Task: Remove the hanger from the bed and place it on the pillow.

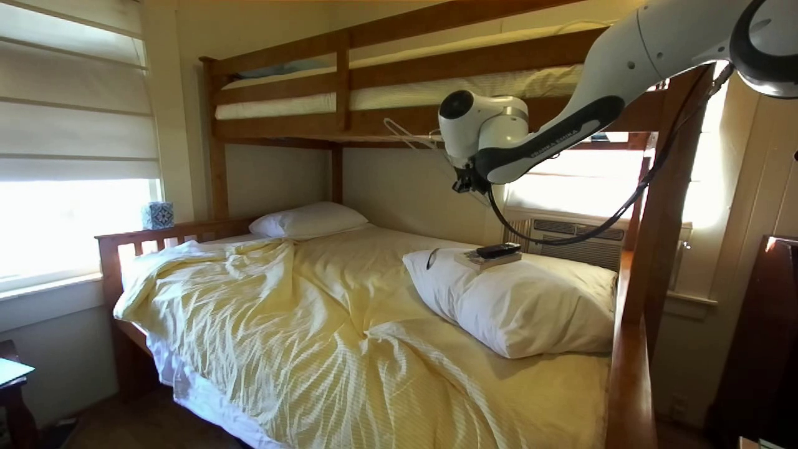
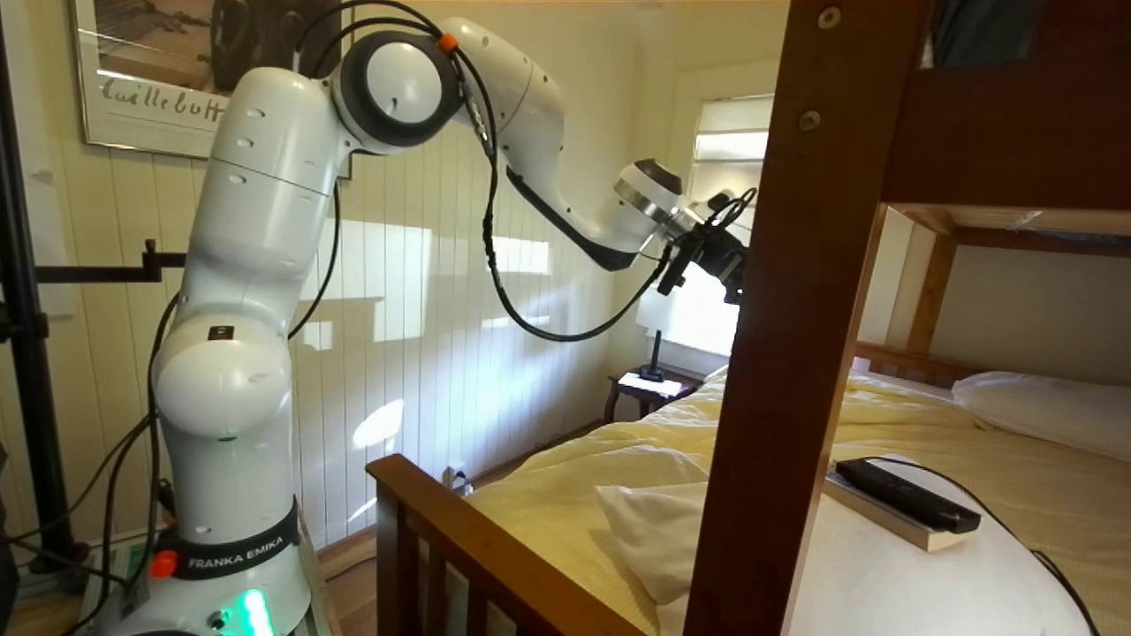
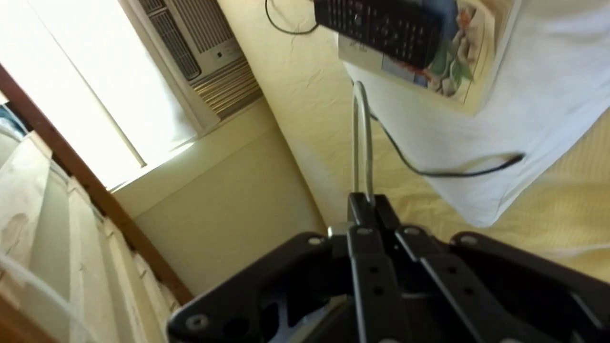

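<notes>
You have the end effector (image 3: 373,209) clamped on the pale, thin, looped wire hanger (image 3: 366,138) jutting ahead of it, seemingly off the brown wooden bunk bed (image 1: 280,128), so the transfer looks in hand: next, lower it onto the plump white rectangular cloth pillow (image 1: 542,312) below.

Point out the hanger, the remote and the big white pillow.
Hanger (image 3: 367,138): wrist view, on one side of its thin pale loop.
Remote (image 3: 380,30): wrist view, on the middle of its button face.
Big white pillow (image 1: 520,305): in an exterior view, on its plump side.
</notes>
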You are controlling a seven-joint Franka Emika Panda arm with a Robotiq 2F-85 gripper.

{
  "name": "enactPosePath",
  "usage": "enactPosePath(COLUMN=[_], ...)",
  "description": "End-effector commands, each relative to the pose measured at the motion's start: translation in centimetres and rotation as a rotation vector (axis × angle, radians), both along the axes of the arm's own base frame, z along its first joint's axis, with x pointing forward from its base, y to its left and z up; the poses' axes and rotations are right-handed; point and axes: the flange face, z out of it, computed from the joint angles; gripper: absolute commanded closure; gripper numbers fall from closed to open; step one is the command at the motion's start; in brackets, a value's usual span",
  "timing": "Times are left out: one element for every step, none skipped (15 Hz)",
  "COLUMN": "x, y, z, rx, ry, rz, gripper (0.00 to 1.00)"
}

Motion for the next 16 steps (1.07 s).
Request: enactPosePath(x=[-2.5,-3.0,-3.6,-4.3,-4.9,-5.4,-4.0,-4.5,-4.7,-4.8,-4.6,-4.7,-5.1,-5.5,-6.0,-6.4], y=[-2.5,-3.5,-4.6,-5.6,-6.7,-8.1,-6.7,-7.6,-8.2,-8.5,-8.9,-9.6,-10.2,-10.6,-11.2,-11.7], z=[-3.0,-3.8,-4.5,-5.0,-5.3,-5.3,-5.7,-5.8,-5.8,-5.9,-6.2,-6.8,-7.4,-8.1,-8.9,-9.7], rx=[0.047,0.049,0.042,0.041,0.012,0.023,0.000,0.000,0.002,0.002,-0.049,-0.064,-0.093,-0.111,-0.139,-0.163], ry=[0.196,0.256,0.314,0.370,0.421,0.456,0.386,0.415,0.429,0.437,0.421,0.436,0.456,0.493,0.536,0.569], rz=[0.011,-0.003,-0.024,-0.047,-0.087,-0.111,-0.089,-0.107,-0.113,-0.114,-0.161,-0.201,-0.241,-0.273,-0.311,-0.349], gripper=[0.99,0.99,0.99,0.99,0.99,0.99,0.95,0.95,0.95,0.99,0.99,0.99,0.99,0.99,0.99,0.99])
